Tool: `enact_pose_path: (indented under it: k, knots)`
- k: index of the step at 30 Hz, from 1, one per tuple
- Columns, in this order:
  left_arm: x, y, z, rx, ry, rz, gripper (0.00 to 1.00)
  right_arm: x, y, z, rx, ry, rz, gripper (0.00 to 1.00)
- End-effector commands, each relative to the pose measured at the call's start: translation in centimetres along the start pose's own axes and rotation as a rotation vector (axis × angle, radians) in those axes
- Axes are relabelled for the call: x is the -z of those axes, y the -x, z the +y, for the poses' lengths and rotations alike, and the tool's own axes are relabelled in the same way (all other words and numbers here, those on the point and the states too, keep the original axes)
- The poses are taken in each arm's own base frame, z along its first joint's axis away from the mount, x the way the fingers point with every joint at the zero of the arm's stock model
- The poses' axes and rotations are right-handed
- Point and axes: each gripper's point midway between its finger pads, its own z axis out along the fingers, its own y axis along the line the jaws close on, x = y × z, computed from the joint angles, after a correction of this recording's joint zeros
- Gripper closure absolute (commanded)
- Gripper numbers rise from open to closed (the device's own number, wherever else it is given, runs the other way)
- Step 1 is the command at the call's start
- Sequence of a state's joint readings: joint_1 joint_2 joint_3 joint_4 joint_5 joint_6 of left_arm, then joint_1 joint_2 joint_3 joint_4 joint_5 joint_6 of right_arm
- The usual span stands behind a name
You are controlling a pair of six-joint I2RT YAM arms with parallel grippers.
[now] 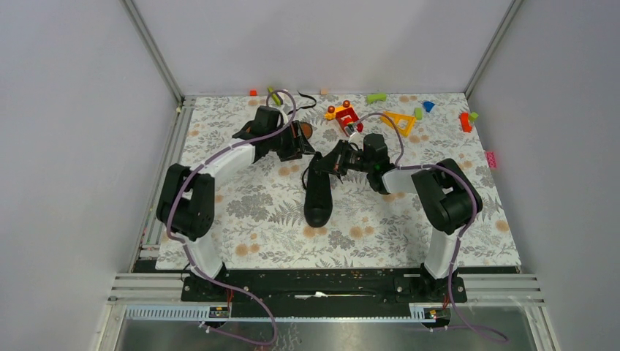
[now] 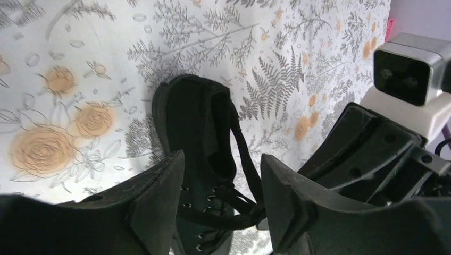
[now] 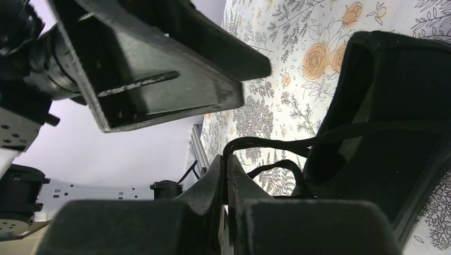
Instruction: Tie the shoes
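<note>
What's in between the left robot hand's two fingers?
A black lace stretches across the gap between the left gripper's open fingers, with the black shoe lying underneath. You can see this in the left wrist view.

Floral tabletop (image 1: 252,238), plain grey walls (image 1: 329,44)

The floral-patterned table (image 1: 248,219) carries a black sneaker (image 1: 318,197) at its middle, a second sneaker (image 1: 305,131) farther back showing orange-brown sole, and colourful toy blocks (image 1: 400,121) scattered along its far edge.
</note>
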State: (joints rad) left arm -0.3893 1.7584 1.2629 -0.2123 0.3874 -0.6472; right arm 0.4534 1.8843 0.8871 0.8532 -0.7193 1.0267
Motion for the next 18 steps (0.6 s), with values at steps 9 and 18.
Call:
enact_pose_path:
  k: [9, 18]
  knots:
    - [-1.3, -2.2, -2.7, 0.168, -0.093, 0.194, 0.51, 0.1, 0.4, 3.6, 0.13, 0.065, -0.013, 1.0]
    - [-1.9, -3.7, -4.0, 0.196, -0.167, 0.257, 0.54, -0.1, 0.3, 3.5, 0.126, 0.062, -0.006, 1.0]
